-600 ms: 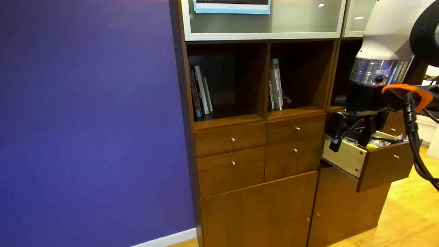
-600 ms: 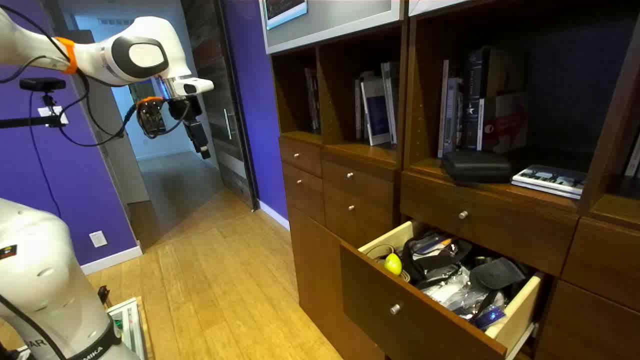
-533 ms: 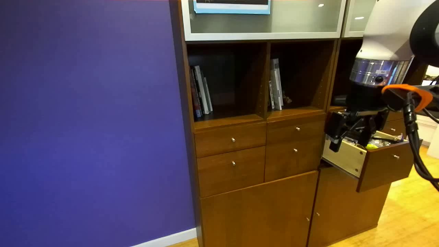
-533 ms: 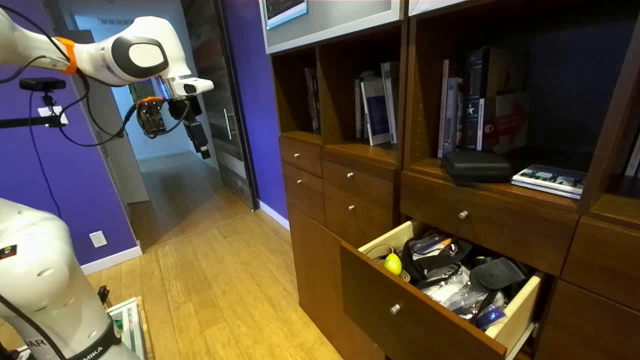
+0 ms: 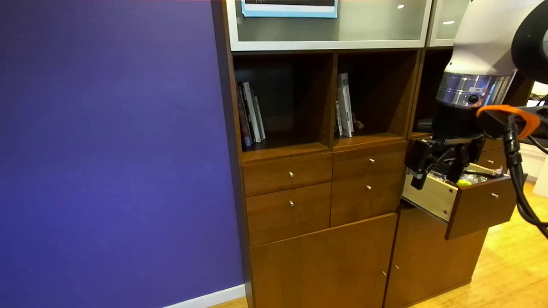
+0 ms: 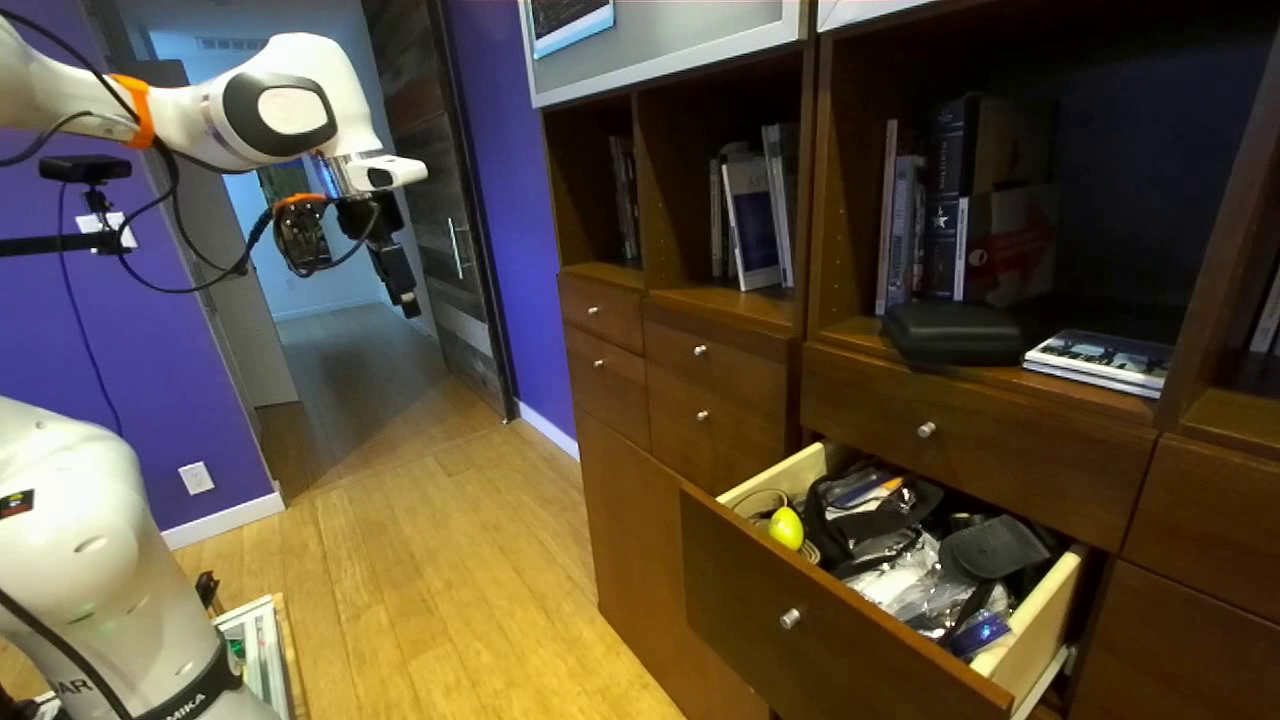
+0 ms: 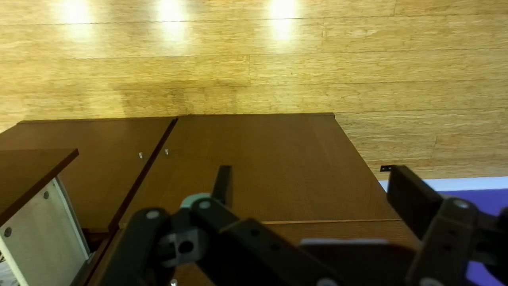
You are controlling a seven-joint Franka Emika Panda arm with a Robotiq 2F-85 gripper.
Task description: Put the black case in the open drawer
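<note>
Along the front edge of the shelf (image 6: 850, 335), near the corner by the upright books (image 6: 948, 195): black case (image 6: 955, 338), lying flat, presumably for easy reach. Open drawer (image 6: 830, 640) juts out below, likely to receive it. Fingers (image 7: 414, 202) hang spread, holding nothing, well apart from the case. Drawer floor hidden under clutter (image 6: 915, 575); case outside the wrist view, drawer cut off there.

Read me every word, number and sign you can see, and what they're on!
"AR": on the white robot base; the letter before is unclear.
"MIKA": on the black band low on it.
A white star: on a thick dark book.
Too small or blurred: titles on the books, the poster, the black sticker on the base and the tiny label on the silver wrist ring.
No readable numbers.
</note>
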